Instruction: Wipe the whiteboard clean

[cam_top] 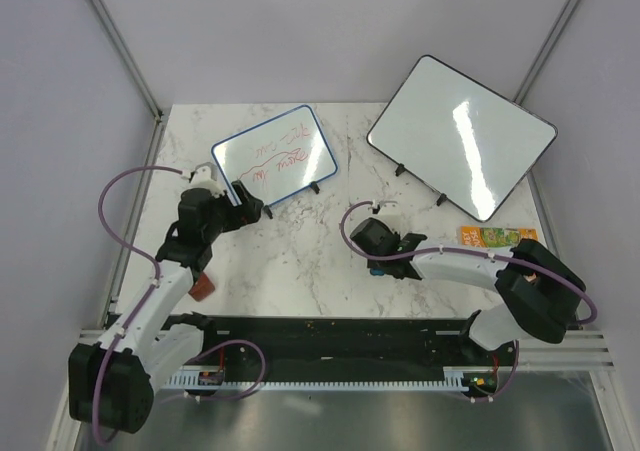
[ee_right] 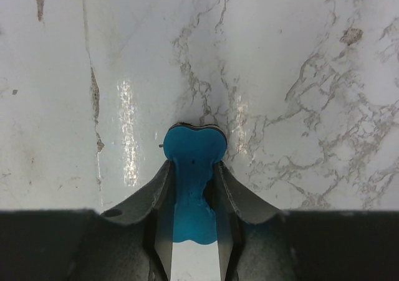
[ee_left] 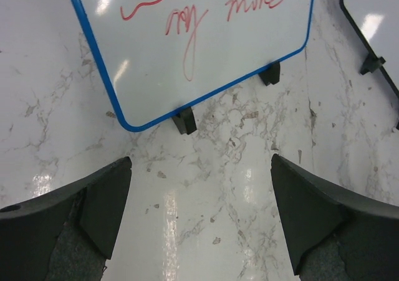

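The whiteboard (cam_top: 273, 157) with a blue rim and red scribbles stands tilted on small black feet at the back left of the marble table; it also shows in the left wrist view (ee_left: 206, 38). My left gripper (cam_top: 245, 211) (ee_left: 201, 169) is open and empty, just in front of the board's near-left corner and not touching it. My right gripper (cam_top: 378, 256) (ee_right: 192, 164) is shut on a blue eraser (ee_right: 193, 147), held low over the bare marble in the middle of the table, right of the board. The eraser shows as a small blue spot in the top view (cam_top: 375, 268).
A larger black-rimmed whiteboard (cam_top: 460, 136) (ee_left: 374, 25) stands at the back right. An orange and green packet (cam_top: 497, 236) lies near the right edge. A small red-brown object (cam_top: 202, 286) sits by the left arm. A black rail (cam_top: 320, 336) runs along the near edge.
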Controlling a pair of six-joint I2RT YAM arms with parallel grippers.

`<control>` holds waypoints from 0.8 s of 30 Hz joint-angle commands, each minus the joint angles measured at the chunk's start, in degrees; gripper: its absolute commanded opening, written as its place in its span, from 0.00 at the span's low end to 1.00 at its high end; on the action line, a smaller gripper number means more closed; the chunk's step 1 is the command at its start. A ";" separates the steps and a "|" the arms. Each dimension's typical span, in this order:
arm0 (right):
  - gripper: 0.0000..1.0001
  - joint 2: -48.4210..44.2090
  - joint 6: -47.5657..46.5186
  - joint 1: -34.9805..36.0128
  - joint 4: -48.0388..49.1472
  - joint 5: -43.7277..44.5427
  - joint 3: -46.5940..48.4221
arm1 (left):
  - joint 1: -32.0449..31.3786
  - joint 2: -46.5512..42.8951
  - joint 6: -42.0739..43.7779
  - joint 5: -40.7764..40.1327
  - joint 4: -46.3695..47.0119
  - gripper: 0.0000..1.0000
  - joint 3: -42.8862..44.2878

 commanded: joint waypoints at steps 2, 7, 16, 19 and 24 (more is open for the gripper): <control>0.23 -4.59 -7.05 0.22 5.63 5.11 0.95 | 4.70 6.20 -2.98 1.26 5.92 1.00 2.44; 0.16 -4.60 -15.66 -0.31 15.82 8.55 4.98 | 6.83 8.06 -3.51 2.33 17.08 0.99 0.95; 0.04 8.66 -24.37 -9.36 34.20 -6.55 19.03 | 7.62 14.72 -6.23 -2.32 25.89 0.99 3.75; 0.03 15.87 -26.48 -10.33 36.14 -8.58 26.32 | 8.76 18.94 -10.53 -4.43 28.26 0.99 4.46; 0.03 25.27 -28.42 -10.94 41.32 -14.82 35.03 | 9.55 21.25 -9.66 -4.96 32.56 0.97 3.85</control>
